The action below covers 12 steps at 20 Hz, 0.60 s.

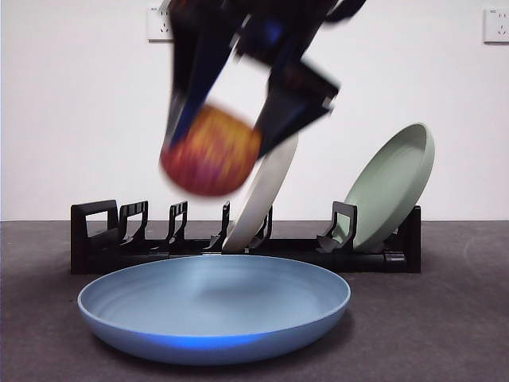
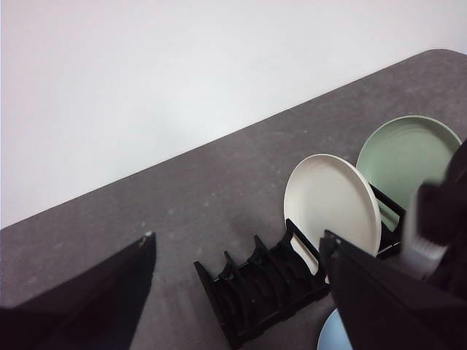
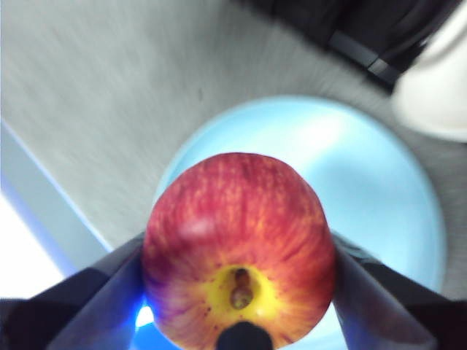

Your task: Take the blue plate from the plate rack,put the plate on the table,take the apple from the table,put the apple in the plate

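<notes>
Your front view is evenly lit and sharp on the large round light-blue plate (image 1: 215,306), yet the red, yellow-streaked apple (image 1: 211,151) and the dark right hand (image 1: 231,119) holding it smear with motion blur. A soft shadow lies under the plate on the dark grey matte desk (image 1: 445,318). In your right wrist view the desk washes out pale (overexposed), and only the apple looks crisp. Your left wrist view is clear, its left hand (image 2: 241,292) dark at the edge.
</notes>
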### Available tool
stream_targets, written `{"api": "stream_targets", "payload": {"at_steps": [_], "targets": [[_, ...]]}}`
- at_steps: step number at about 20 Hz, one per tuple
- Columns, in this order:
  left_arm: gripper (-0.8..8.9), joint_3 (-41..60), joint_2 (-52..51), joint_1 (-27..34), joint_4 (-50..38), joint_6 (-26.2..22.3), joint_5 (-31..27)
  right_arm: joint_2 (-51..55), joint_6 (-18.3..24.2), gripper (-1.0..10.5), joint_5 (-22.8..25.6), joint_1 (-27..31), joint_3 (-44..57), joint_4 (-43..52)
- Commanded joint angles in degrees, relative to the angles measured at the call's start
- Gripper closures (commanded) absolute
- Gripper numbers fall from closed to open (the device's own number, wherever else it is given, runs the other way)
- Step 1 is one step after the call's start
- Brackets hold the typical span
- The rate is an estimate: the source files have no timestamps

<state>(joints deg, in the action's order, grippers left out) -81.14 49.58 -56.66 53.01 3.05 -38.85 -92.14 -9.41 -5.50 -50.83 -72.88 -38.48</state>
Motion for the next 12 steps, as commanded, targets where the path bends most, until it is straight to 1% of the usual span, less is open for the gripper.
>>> {"api": "stream_targets", "payload": {"at_steps": [1,5,7,8,11,12], "targets": [[4.36,0.2,-0.2,0.2,0.4,0.4,0.0,-5.1,0.5,9.6,1.4,-0.3,-0.4,0.7],[4.36,0.2,-0.2,0.2,1.2,0.4,0.0,-12.7,0.6,9.6,1.6,-0.2,-0.4,0.9],[4.36,0.2,-0.2,0.2,1.2,0.4,0.0,-14.7,1.4,9.1,1.6,-0.2,-0.3,0.6],[4.36,0.2,-0.2,0.2,1.5,0.4,0.0,-14.9,1.4,8.3,1.6,-0.2,-0.3,0.5],[4.36,0.2,-0.2,0.2,3.2,0.7,0.0,-14.7,1.4,4.6,1.5,-0.6,-0.4,0.6],[4.36,0.2,-0.2,0.2,3.5,1.3,0.0,-14.7,1.4,4.0,1.6,-0.5,-0.4,0.6]]}}
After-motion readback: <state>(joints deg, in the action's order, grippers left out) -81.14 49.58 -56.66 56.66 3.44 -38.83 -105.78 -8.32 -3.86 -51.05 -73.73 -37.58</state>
